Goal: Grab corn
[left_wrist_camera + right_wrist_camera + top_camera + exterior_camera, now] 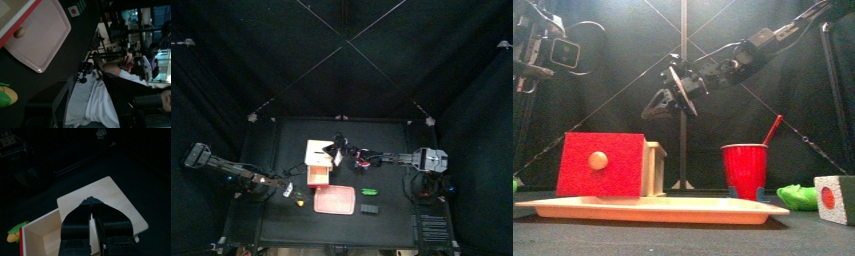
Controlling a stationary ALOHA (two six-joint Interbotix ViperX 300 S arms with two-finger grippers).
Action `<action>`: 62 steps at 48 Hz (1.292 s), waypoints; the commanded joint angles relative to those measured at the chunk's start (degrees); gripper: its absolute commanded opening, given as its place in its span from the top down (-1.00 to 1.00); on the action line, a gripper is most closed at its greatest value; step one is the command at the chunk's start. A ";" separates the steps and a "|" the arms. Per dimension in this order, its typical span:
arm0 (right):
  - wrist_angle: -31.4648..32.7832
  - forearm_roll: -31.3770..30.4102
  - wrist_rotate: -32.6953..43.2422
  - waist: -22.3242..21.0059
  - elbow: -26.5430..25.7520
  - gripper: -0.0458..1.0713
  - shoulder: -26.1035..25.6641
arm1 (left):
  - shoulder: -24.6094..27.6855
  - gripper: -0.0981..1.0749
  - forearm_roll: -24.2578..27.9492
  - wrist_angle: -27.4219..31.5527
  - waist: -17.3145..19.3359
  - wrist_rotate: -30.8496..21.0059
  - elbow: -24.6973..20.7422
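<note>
The corn (7,94), a tiny yellow cob with a green end, lies on the black table left of the pink tray (47,47); in the top view it is a small yellow speck (298,204). My right gripper (90,202) hangs with its jaws together above the top of the wooden box (117,203), well above the table in the front view (679,92). My left arm (231,175) reaches in from the table's left side, its gripper close to the corn.
A red-fronted wooden box with a knob (603,165) stands behind the pink tray (660,208). A red cup with a straw (744,170), an all-green piece (796,195) and a cube with a red dot are at the right. A person in a white shirt (100,100) is beyond the curtains.
</note>
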 commanded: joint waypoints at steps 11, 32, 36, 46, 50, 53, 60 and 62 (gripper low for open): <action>-5.01 2.29 -0.09 1.23 7.47 0.87 -7.65 | -0.18 -0.63 8.26 14.59 12.04 -0.18 -5.80; -5.45 3.60 -0.09 1.67 10.02 0.87 -8.09 | -0.44 -0.63 35.33 30.32 19.07 -23.99 -9.67; -5.45 3.60 -0.09 1.93 10.37 0.87 -8.26 | -0.79 -0.63 41.92 31.73 15.91 -33.22 -9.49; -5.45 3.60 -0.09 2.02 11.07 0.87 -9.14 | -0.53 -0.63 57.22 32.26 2.20 -58.36 -8.88; -5.45 3.60 -0.09 2.02 11.51 0.87 -9.76 | 0.09 -0.64 62.05 32.34 -3.34 -68.55 -7.91; -5.36 3.52 -0.09 2.02 11.95 0.87 -10.20 | 1.05 -0.64 64.60 32.61 -7.38 -75.76 -6.94; -5.45 3.43 -0.09 1.93 13.18 0.87 -11.34 | 4.31 -0.66 68.64 32.78 -15.38 -90.18 -5.45; -5.45 3.43 -0.18 1.93 13.45 0.87 -11.43 | 5.10 -0.66 69.52 32.78 -16.70 -92.46 -5.54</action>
